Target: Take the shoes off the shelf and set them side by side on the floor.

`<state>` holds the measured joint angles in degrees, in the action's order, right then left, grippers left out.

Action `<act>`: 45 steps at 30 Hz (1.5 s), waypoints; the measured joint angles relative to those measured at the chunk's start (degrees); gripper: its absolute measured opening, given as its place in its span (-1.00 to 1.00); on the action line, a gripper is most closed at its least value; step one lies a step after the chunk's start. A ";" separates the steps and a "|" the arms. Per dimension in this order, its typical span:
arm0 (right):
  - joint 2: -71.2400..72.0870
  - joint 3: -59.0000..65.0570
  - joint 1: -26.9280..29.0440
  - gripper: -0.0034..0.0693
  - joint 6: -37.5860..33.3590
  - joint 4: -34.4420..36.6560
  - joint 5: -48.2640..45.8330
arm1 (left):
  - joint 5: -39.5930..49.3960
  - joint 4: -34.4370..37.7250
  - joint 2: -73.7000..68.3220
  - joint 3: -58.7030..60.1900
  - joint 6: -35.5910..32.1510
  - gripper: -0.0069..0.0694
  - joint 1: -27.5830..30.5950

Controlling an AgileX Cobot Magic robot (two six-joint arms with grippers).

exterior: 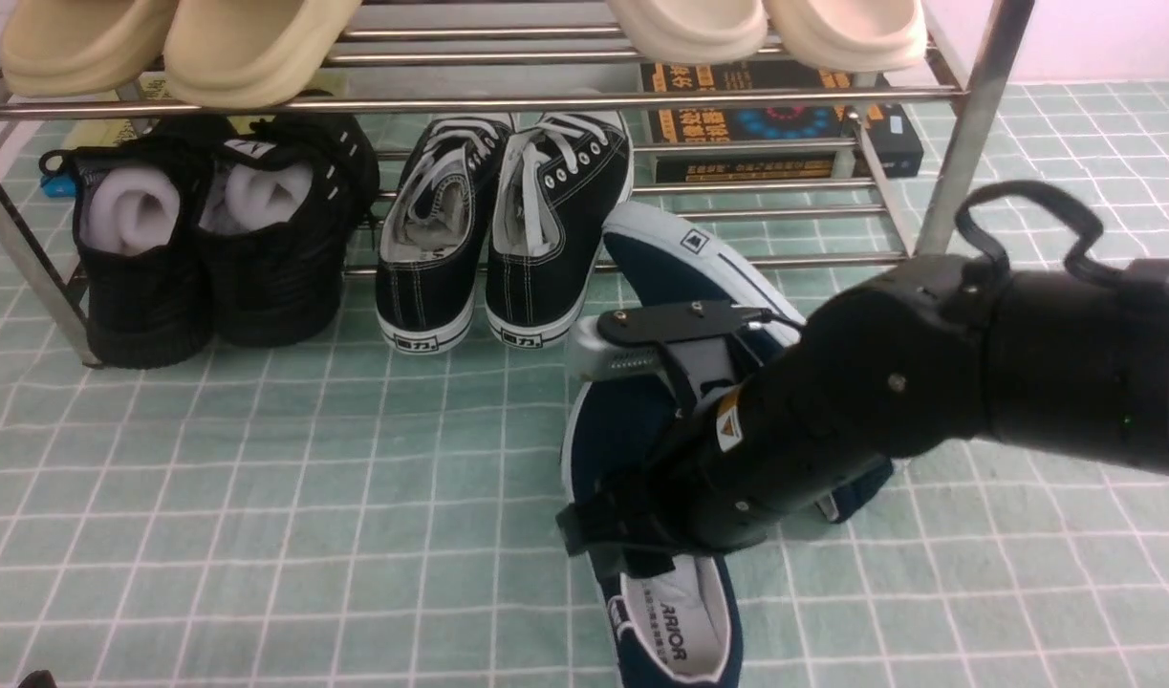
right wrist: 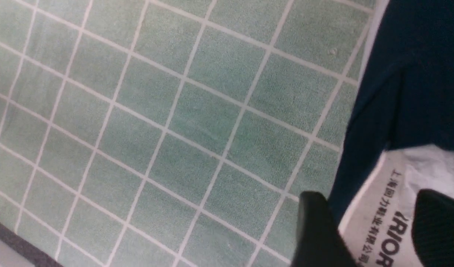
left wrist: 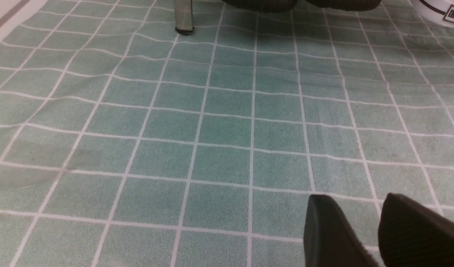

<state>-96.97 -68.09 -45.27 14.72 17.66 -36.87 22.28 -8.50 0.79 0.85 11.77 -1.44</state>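
One navy slip-on shoe point(exterior: 611, 435) lies on the green grid floor point(exterior: 259, 478), heel towards me, its white "WARRIOR" insole point(exterior: 684, 635) showing. My right gripper point(exterior: 632, 564) is down at its heel opening. In the right wrist view the right gripper point(right wrist: 371, 194) is open and straddles the shoe's side wall point(right wrist: 360, 155), one finger point(right wrist: 316, 230) outside and the other over the insole point(right wrist: 390, 207). The second navy shoe point(exterior: 684, 253) lies tilted just in front of the silver shelf point(exterior: 546, 98), partly hidden by the arm. My left gripper point(left wrist: 355, 196) hovers open over bare floor point(left wrist: 227, 129).
On the shelf's lowest tier stand black lace-up sneakers point(exterior: 508, 239) and all-black shoes point(exterior: 211, 248) with foam rolls. Beige slippers point(exterior: 240, 48) and cream ones point(exterior: 766, 29) sit on the tier above. A dark box point(exterior: 785, 124) lies behind. A shelf leg point(left wrist: 184, 18) stands ahead of the left gripper.
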 joint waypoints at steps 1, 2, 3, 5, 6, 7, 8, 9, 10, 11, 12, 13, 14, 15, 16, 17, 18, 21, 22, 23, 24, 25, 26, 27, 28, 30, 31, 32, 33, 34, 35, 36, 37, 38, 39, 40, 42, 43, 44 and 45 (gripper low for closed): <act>0.59 -1.16 0.39 0.31 -1.13 -0.34 -2.87 | 0.00 -0.06 0.00 0.00 0.00 -0.19 0.00; 1.07 -2.47 0.92 0.38 -1.99 -0.89 -4.75 | 0.00 -0.19 0.00 0.00 0.00 -0.19 0.00; 1.60 -3.84 1.52 0.45 -2.93 -1.76 -7.06 | 0.00 -0.19 0.00 0.00 0.00 -0.19 0.00; 2.47 -6.42 2.87 0.56 -4.37 -4.63 -10.99 | 0.00 -0.25 0.00 0.00 0.00 -0.19 0.00; 2.60 -6.63 2.99 0.58 -4.56 -5.03 -11.29 | 0.00 -0.25 0.00 0.00 0.00 -0.19 0.00; 2.73 -7.43 3.40 0.60 -4.75 -7.29 -12.46 | 0.00 -0.25 0.00 0.00 0.00 -0.19 0.00; 2.79 -7.95 3.97 0.63 -4.75 -11.94 -13.70 | 0.00 -0.31 0.00 0.00 0.00 -0.19 0.00; 2.79 -7.95 4.09 0.64 -4.40 -15.08 -14.45 | 0.00 -0.31 0.00 0.00 0.00 -0.19 0.00; 2.67 -7.95 4.09 0.64 -3.64 -17.66 -15.00 | 0.00 -0.31 0.00 0.00 0.00 -0.19 0.00; 2.54 -7.95 4.09 0.64 -2.80 -20.23 -15.36 | 0.00 -0.31 0.00 0.00 0.00 -0.19 0.00; 2.31 -7.95 4.09 0.64 -1.24 -22.74 -15.51 | 0.00 -0.37 0.00 0.00 0.00 -0.19 0.00; 2.25 -7.95 4.09 0.64 -0.66 -23.72 -15.51 | 0.00 -0.37 0.00 0.00 0.00 -0.19 0.00; 1.53 -8.00 4.09 0.65 1.41 -27.42 -15.31 | 0.00 -0.37 0.00 0.00 0.00 -0.19 0.00; 1.53 -8.00 4.09 0.65 1.62 -27.87 -15.31 | 0.00 -0.37 0.00 0.00 0.00 -0.19 0.00; 0.21 -8.06 4.09 0.65 3.47 -31.73 -15.02 | 0.00 -0.37 0.00 0.00 0.00 -0.19 0.00; 0.05 -8.12 4.09 0.65 3.94 -32.16 -15.02 | 0.00 -0.40 0.00 0.00 0.00 -0.19 0.00; -1.54 -8.13 4.09 0.65 5.83 -35.48 -14.70 | 0.00 -0.40 0.00 0.00 0.00 -0.19 0.00; -4.65 -8.13 4.09 0.65 9.88 -40.84 -13.61 | 0.00 -0.40 0.00 0.00 0.00 -0.19 0.00; -5.63 -8.13 4.09 0.65 11.59 -42.71 -13.15 | 0.00 -0.40 0.00 0.00 0.00 -0.19 0.00; -6.58 -8.13 4.09 0.65 13.28 -44.58 -12.73 | 0.00 -0.40 0.00 0.00 0.00 -0.19 0.00; -7.12 -8.13 4.09 0.65 14.64 -46.10 -12.40 | 0.00 -0.40 0.00 0.00 0.00 -0.19 0.00; -7.47 -8.13 4.09 0.65 15.34 -46.83 -12.20 | 0.00 -0.46 0.00 0.00 0.00 -0.19 0.00; -8.80 -8.13 4.09 0.65 17.99 -49.47 -11.53 | 0.00 -0.43 0.00 0.00 0.00 -0.19 0.00; -9.60 -8.13 4.09 0.65 20.00 -51.30 -11.10 | 0.00 -0.43 0.00 0.00 0.00 -0.19 0.00; -10.57 -8.18 4.09 0.65 22.43 -53.92 -10.39 | 0.00 -0.43 0.00 0.00 0.00 -0.19 0.00; -11.77 -8.16 4.09 0.65 26.02 -57.35 -10.61 | 0.00 -0.49 0.00 0.00 0.00 -0.19 0.00; -12.12 -8.16 4.09 0.65 27.20 -58.84 -10.67 | 0.00 -0.48 0.00 0.00 0.00 -0.19 0.00; -12.95 -8.16 4.13 0.65 30.38 -61.50 -10.89 | 0.00 -0.48 0.00 0.00 0.00 -0.19 0.00; -13.55 -8.16 4.13 0.65 31.96 -62.96 -11.02 | 0.00 -0.50 0.00 0.00 0.00 -0.19 0.00; -13.55 -8.16 4.13 0.65 32.36 -63.26 -11.12 | 0.00 -0.50 0.00 0.00 0.00 -0.19 0.00; -14.10 -8.16 4.13 0.65 34.23 -64.78 -11.37 | 0.00 -0.55 0.00 0.00 0.00 -0.19 0.00; -14.62 -8.20 4.13 0.65 35.50 -65.83 -11.49 | 0.00 -0.55 0.00 0.00 0.00 -0.19 0.00; -15.24 -8.28 4.13 0.64 37.39 -67.42 -11.81 | 0.00 -0.55 0.00 0.00 0.00 -0.19 0.00; -15.74 -8.34 4.13 0.62 38.26 -68.40 -12.01 | 0.00 -0.55 0.00 0.00 0.00 -0.19 0.00; -15.86 -8.34 4.16 0.59 38.70 -68.80 -12.12 | 0.00 -0.57 0.00 0.00 0.00 -0.19 0.00; -15.86 -8.34 4.16 0.59 38.70 -68.87 -12.12 | 0.00 -0.57 0.00 0.00 0.00 -0.19 0.00; -16.05 -8.49 4.35 0.35 38.81 -69.14 -12.72 | 0.00 -0.57 0.00 0.00 0.00 -0.19 0.00; -16.05 -8.54 4.35 0.35 38.81 -69.20 -12.81 | 0.00 -0.57 0.00 0.00 0.00 -0.19 0.00; -16.05 -8.86 4.52 0.09 38.38 -69.21 -13.70 | 0.00 -0.57 0.00 0.00 0.00 -0.19 0.00; -15.85 -8.97 4.61 -0.12 37.73 -69.14 -14.13 | 0.00 -0.57 0.00 0.00 0.00 -0.19 0.00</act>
<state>-112.82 -77.06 -40.66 52.45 -51.49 -51.00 22.28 -9.07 0.79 0.85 11.77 -1.44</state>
